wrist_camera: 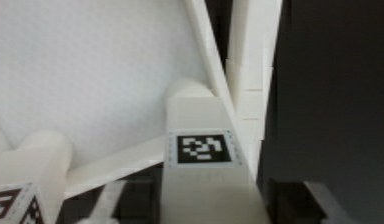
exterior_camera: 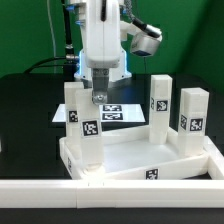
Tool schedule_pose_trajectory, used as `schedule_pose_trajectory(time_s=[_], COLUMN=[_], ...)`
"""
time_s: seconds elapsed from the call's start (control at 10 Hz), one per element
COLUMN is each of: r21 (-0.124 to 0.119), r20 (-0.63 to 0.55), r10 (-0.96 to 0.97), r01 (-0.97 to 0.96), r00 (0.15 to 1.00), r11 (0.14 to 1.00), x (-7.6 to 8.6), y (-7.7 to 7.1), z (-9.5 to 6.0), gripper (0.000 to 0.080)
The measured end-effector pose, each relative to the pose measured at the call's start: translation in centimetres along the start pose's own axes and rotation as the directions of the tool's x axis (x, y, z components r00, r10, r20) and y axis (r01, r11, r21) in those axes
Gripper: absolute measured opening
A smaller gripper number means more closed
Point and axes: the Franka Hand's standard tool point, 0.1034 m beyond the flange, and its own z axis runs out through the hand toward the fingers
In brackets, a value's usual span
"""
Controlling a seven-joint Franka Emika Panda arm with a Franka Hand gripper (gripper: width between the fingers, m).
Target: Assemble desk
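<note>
Gripper (exterior_camera: 97, 97): black two-finger jaws closed on the top of a white plastic block leg (exterior_camera: 86, 128) with square tags.
Leg: upright between the jaws — foot at the near corner of the desk top.
Desk top (exterior_camera: 130, 160): large white rimmed tray, below the jaws.
Other legs: three upright beyond the jaws — about as tall as the held leg.
Marker board (exterior_camera: 118, 111): flat, behind the jaws.

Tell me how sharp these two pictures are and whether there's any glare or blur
Exterior view: fairly sharp, evenly lit; the desk top's white rim looks washed out, and blue light glows behind the gripper. Wrist view: soft throughout; the tag on the leg is readable but fuzzy, the fingers at the frame edge are dark blurs.
</note>
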Motion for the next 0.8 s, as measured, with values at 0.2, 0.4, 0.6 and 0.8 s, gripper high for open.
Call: schedule_pose_trajectory(time_s=[0.2, 0.4, 0.6, 0.8], r21=[-0.029, -0.074, -0.06, -0.061], r20=[-0.011, 0.009, -0.007, 0.001], r10=[-0.243, -0.481, -0.617, -0.766], r01=[0.242, 0.48, 0.616, 0.765], r00=[0.97, 0.877, 0.787, 0.643], r11=[0.97, 0.874, 0.786, 0.641], x=[-0.11, -0.63, -0.38, 0.0], y=[0.16, 0.12, 0.5, 0.53], z=[0.21, 0.13, 0.4, 0.32], gripper=[0.0558, 0.0635, 0.0645, 0.0648])
